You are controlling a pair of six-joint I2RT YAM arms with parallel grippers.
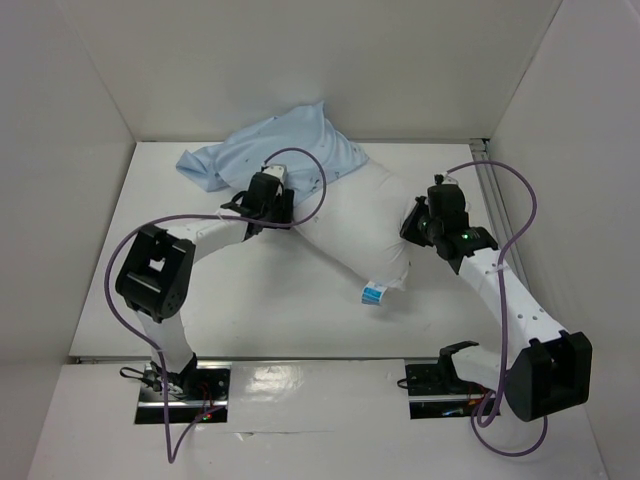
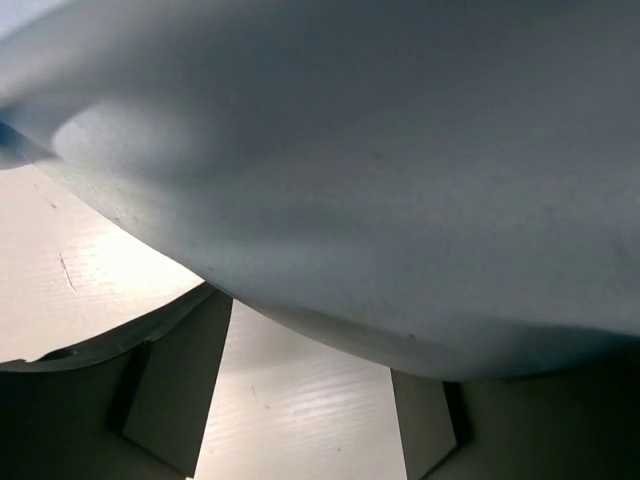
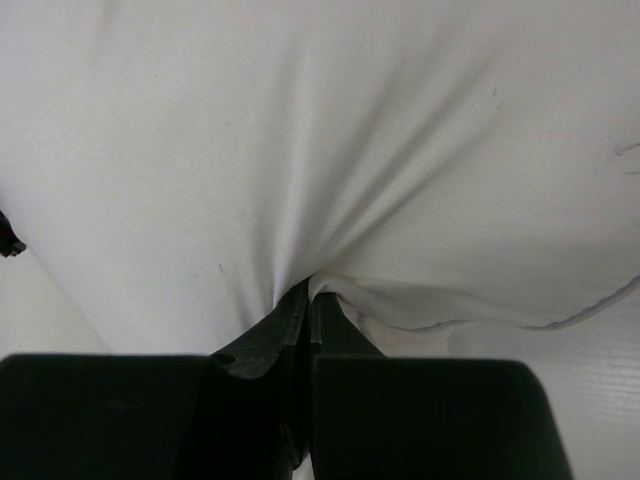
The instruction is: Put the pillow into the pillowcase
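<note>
The white pillow (image 1: 360, 225) lies diagonally on the table, its blue-and-white tag (image 1: 375, 292) at the near corner. Its far end lies in or under the crumpled light blue pillowcase (image 1: 285, 145) at the back. My left gripper (image 1: 268, 207) is at the pillowcase's near edge, on the pillow's left side. In the left wrist view it (image 2: 310, 350) is open, its fingers (image 2: 175, 385) wide apart above the table, with pale blue-grey fabric (image 2: 380, 170) bulging over the tips. My right gripper (image 1: 415, 222) is shut on a pinch of the pillow's right edge (image 3: 300, 150), jaws (image 3: 305, 292) pressed together.
White walls close in the table (image 1: 260, 300) at the back, left and right. A metal rail (image 1: 492, 190) runs along the right wall. Purple cables loop over both arms.
</note>
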